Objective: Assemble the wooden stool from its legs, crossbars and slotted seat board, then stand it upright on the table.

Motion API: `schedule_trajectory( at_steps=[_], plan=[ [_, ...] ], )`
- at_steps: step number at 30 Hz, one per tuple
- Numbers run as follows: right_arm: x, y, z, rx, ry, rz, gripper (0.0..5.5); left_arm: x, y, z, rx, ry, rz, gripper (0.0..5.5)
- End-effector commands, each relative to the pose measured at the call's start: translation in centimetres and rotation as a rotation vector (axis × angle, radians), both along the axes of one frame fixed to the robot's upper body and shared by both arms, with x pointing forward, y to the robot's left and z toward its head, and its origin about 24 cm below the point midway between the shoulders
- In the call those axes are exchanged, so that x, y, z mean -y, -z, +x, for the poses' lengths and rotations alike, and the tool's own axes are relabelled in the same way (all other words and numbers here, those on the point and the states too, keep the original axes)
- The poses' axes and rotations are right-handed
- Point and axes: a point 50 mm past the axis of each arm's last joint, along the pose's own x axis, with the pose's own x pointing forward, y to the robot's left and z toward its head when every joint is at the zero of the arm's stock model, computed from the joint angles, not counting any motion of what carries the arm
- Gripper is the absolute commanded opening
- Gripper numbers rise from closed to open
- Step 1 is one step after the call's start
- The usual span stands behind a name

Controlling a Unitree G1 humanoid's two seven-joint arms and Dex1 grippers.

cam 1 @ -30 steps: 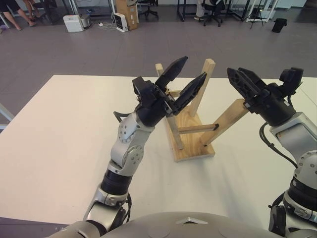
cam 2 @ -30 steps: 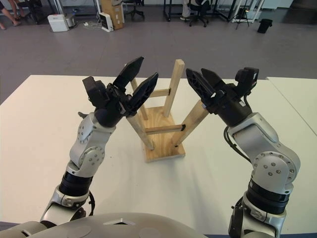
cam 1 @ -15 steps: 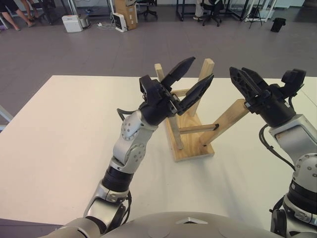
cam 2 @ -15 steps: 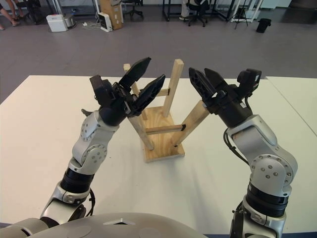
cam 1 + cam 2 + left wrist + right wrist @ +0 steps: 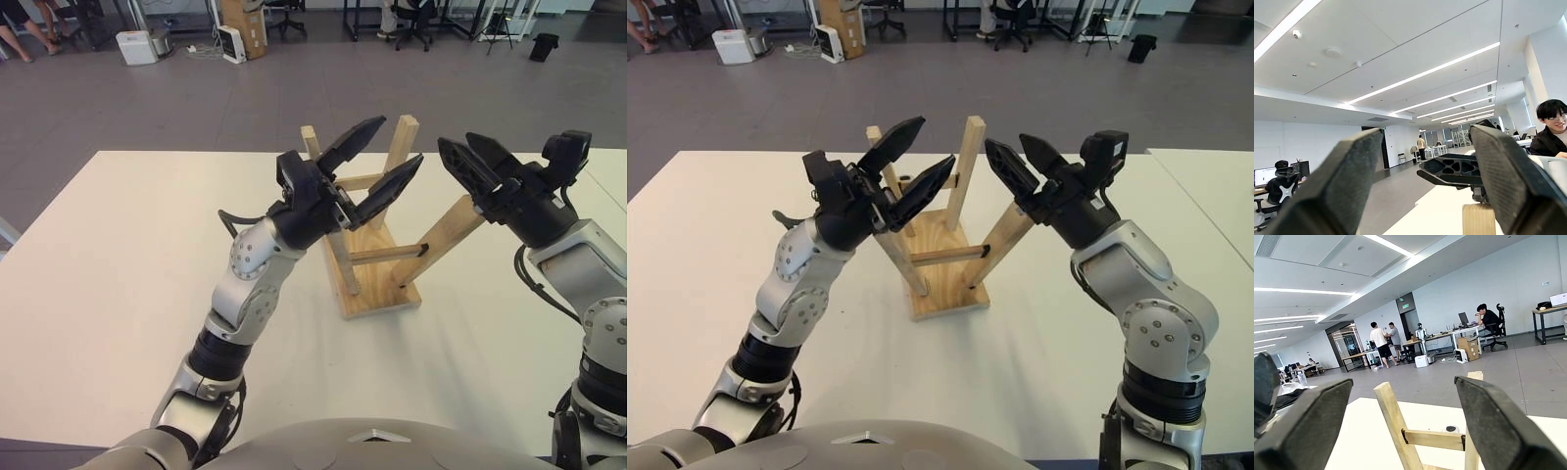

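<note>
One wooden stool (image 5: 372,238) lies inverted on one white table (image 5: 118,255): the seat board (image 5: 380,296) is flat on the tabletop and the legs point upward, splayed outward. Two crossbars are counted, the near crossbar (image 5: 387,255) and the far crossbar (image 5: 356,182), both above the seat board. Three legs are distinct: the far-left leg (image 5: 310,137), the far-right leg (image 5: 405,132) and the near-right leg (image 5: 441,235). Two grippers are present. The left arm rises from the near-left side of the seat board. The left gripper (image 5: 939,139) is above the board's left edge, fingers spread wide and holding nothing, pointing up across the leg tops. The right arm bends in from the right of the seat board. The right gripper (image 5: 454,139) is above the near-right leg, level with the far-right leg's top, fingers spread and holding nothing. In the right wrist view its fingers (image 5: 1308,431) frame two legs and a crossbar. The left gripper covers the stretch between the far-left leg and the leg foot (image 5: 345,276) at the board's near-left corner, so whether these are one leg or two cannot be determined. Contact between the left gripper's lower finger and the far-right leg cannot be determined. Slots in the seat board are not discernible.
</note>
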Motion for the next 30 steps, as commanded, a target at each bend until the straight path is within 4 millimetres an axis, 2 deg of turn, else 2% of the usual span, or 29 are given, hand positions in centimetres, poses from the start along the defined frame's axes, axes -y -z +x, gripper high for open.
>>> schedule_trajectory(
  at_steps=[1, 4, 6, 9, 12, 18, 23, 26, 28, 30],
  plan=[
    [-2.6, 1.5, -0.5, -0.153, -0.261, 0.009, 3.89, 1.0, 5.8, 0.5, -0.305, 0.003, 0.251, 3.28],
    [-2.2, -0.6, -0.2, -0.085, -0.257, 0.054, 3.89, 0.7, 5.3, 0.7, -0.330, 0.024, 0.195, 3.28],
    [-1.9, -2.2, -0.2, -0.033, -0.263, 0.077, 3.89, -0.3, 4.0, 1.2, -0.315, 0.012, 0.149, 3.28],
    [-1.4, -3.0, -0.1, -0.016, -0.260, 0.099, 3.89, -2.6, 2.7, 2.0, -0.273, -0.041, 0.159, 3.28],
    [-1.1, -3.5, -0.1, -0.011, -0.255, 0.115, 3.89, -3.7, 1.1, 2.2, -0.230, -0.040, 0.151, 3.28],
    [-0.7, -4.5, -0.2, 0.019, -0.253, 0.132, 3.89, -3.6, -2.0, 2.2, -0.165, -0.016, 0.072, 3.28],
    [-0.6, -4.0, 0.0, 0.001, -0.235, 0.110, 3.89, -2.5, -2.6, 1.9, -0.161, 0.013, 0.042, 3.28],
    [-0.5, -4.3, 0.1, 0.017, -0.223, 0.108, 3.89, -2.4, -3.7, 1.8, -0.138, 0.018, 0.000, 3.28],
    [-0.3, -5.5, 0.1, 0.073, -0.215, 0.147, 3.89, -3.2, -5.4, 2.1, -0.084, -0.013, -0.027, 3.28],
    [-0.1, -7.8, -0.2, 0.164, -0.225, 0.280, 3.89, -4.4, -7.3, 2.4, -0.037, -0.049, -0.072, 3.28]
  ],
)
